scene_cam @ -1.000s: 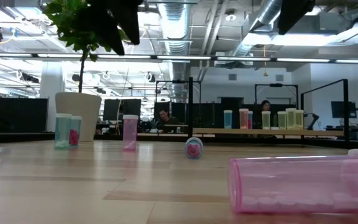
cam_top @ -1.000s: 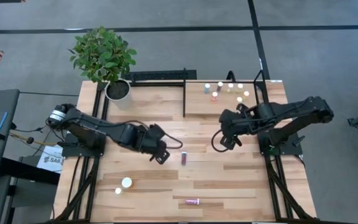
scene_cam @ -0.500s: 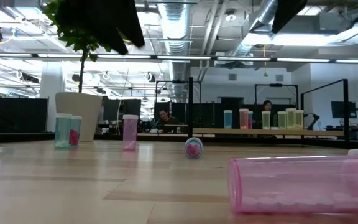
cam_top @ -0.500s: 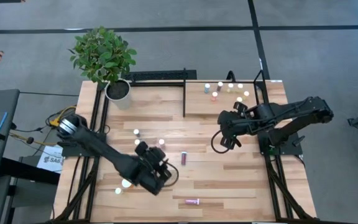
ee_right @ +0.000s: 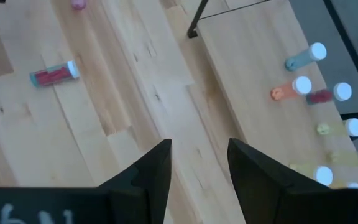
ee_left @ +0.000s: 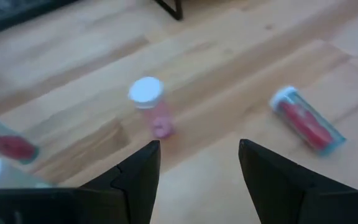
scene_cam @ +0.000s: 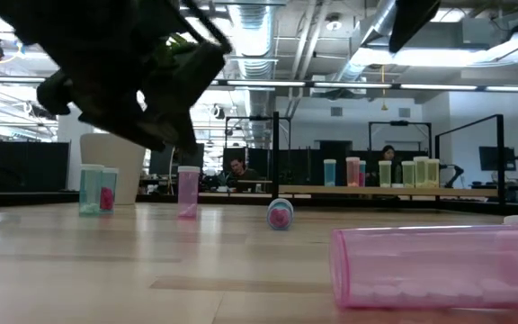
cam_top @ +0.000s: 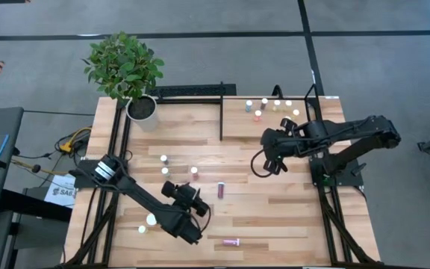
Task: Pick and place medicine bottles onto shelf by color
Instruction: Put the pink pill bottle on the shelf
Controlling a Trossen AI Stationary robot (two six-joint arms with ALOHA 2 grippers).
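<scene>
My left gripper [cam_top: 192, 191] hangs open low over the table's middle, pointing toward the far edge. Just beyond its fingertips stands an upright pink bottle [ee_left: 153, 112], also in the high view [cam_top: 193, 171]. A red bottle [ee_left: 303, 118] lies on its side further right [cam_top: 222, 189]. Another pink bottle [cam_top: 232, 242] lies near the front edge. My right gripper [cam_top: 271, 161] hovers open and empty, high above the table beside the shelf [cam_top: 275, 128]. Several bottles [ee_right: 300, 87] stand on the shelf.
A potted plant [cam_top: 141, 107] stands at the far left corner. Two more bottles [cam_top: 146, 223] stand near the front left, under my left arm, and two small ones stand left of the middle. The shelf's black frame [cam_top: 222, 119] rises along its left edge.
My left arm has swung toward the table's near edge and sunk. Its gripper has turned and tipped up toward level, and now points at the upright pink bottle. It now shows as a dark shape in the low view. No bottle has moved.
</scene>
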